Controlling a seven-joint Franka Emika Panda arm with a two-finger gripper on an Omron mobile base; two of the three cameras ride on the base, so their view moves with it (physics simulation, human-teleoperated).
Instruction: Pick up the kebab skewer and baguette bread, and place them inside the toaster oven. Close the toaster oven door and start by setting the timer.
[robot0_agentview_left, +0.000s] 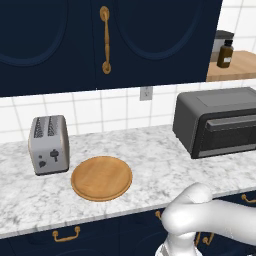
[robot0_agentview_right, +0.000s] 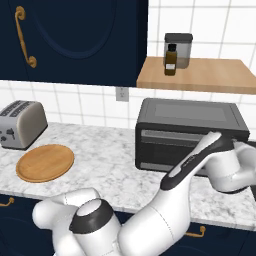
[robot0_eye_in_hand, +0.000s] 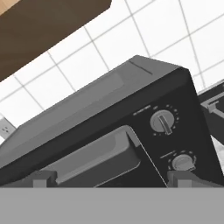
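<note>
The dark grey toaster oven (robot0_agentview_left: 215, 122) stands at the right of the marble counter, and its door (robot0_agentview_left: 232, 136) is shut. In the right base view my arm reaches up in front of the right end of the toaster oven (robot0_agentview_right: 190, 132). The hand view looks at the oven tilted, close up, with the door handle (robot0_eye_in_hand: 94, 153) and two knobs, an upper (robot0_eye_in_hand: 162, 121) and a lower (robot0_eye_in_hand: 183, 162). My gripper (robot0_eye_in_hand: 111, 180) is open just before the door, its fingertips (robot0_eye_in_hand: 43, 178) wide apart and holding nothing. The kebab skewer and the baguette bread are out of view.
A silver two-slot toaster (robot0_agentview_left: 48, 145) stands at the left, with a round wooden board (robot0_agentview_left: 101, 178) beside it. Above the oven, a wooden shelf (robot0_agentview_right: 210, 75) carries a brown bottle (robot0_agentview_right: 171, 60) and a canister (robot0_agentview_right: 178, 50). Dark blue cabinets hang overhead.
</note>
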